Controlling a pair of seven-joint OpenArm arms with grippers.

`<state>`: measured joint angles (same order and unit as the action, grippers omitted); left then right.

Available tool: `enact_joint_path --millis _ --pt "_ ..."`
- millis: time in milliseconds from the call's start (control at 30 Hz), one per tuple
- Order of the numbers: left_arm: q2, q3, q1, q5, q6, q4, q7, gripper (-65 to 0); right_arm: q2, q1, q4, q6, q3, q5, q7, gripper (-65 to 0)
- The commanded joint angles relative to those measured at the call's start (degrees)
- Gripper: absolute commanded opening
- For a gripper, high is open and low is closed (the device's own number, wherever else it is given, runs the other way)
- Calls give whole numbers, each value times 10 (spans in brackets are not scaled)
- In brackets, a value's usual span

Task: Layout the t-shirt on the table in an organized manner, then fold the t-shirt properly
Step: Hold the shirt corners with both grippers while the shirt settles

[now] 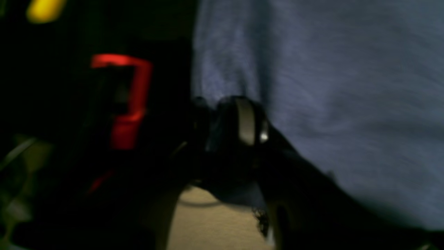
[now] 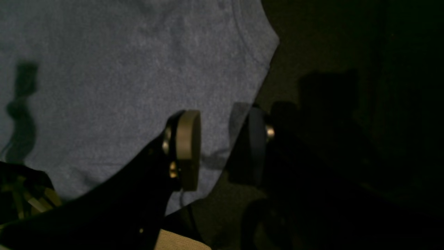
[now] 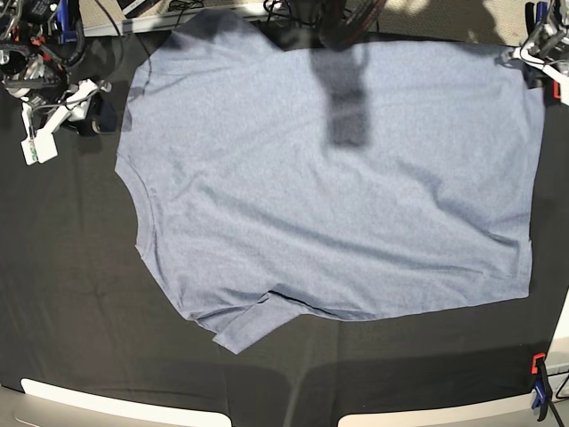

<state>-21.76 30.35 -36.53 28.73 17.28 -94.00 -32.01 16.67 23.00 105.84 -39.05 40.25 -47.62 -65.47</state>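
The t-shirt (image 3: pixel 329 178) lies spread flat on the black table (image 3: pixel 71 294), plain side up, no lettering showing, with one sleeve pointing to the front (image 3: pixel 244 325). My right gripper (image 2: pixel 222 146) is open, its fingers (image 2: pixel 187 149) straddling the shirt's edge (image 2: pixel 242 86) well above the cloth. In the base view it sits at the shirt's far left edge (image 3: pixel 100 114). My left gripper (image 1: pixel 225 125) looks shut on the shirt's edge (image 1: pixel 329 104) in a blurred view. In the base view it is at the shirt's far right corner (image 3: pixel 526 55).
A red clamp (image 1: pixel 131 104) shows left of my left gripper, with beige floor (image 1: pixel 208 222) below. An orange and blue clamp (image 3: pixel 538 387) grips the table's front right edge. Cables and arm parts (image 3: pixel 36 53) crowd the far left corner.
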Motion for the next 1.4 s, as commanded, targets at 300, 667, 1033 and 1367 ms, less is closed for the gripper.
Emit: enact_joint_path --millis 300,667,1033,1367 --pt "-8 5 -5 -103 0 -8 109 -650 10 -1 10 -2 3 -6 12 -423" --pt "-8 5 -4 -135 -72 -8 107 -650 9 81 10 5 3 -15 11 -346" --pt "-8 5 -5 -135 -72 -8 107 -650 -58 136 10 6 2 -51 12 -347" --pt "-8 5 -5 -135 -71 -8 107 -650 -121 100 0 5 0 32 11 -347"
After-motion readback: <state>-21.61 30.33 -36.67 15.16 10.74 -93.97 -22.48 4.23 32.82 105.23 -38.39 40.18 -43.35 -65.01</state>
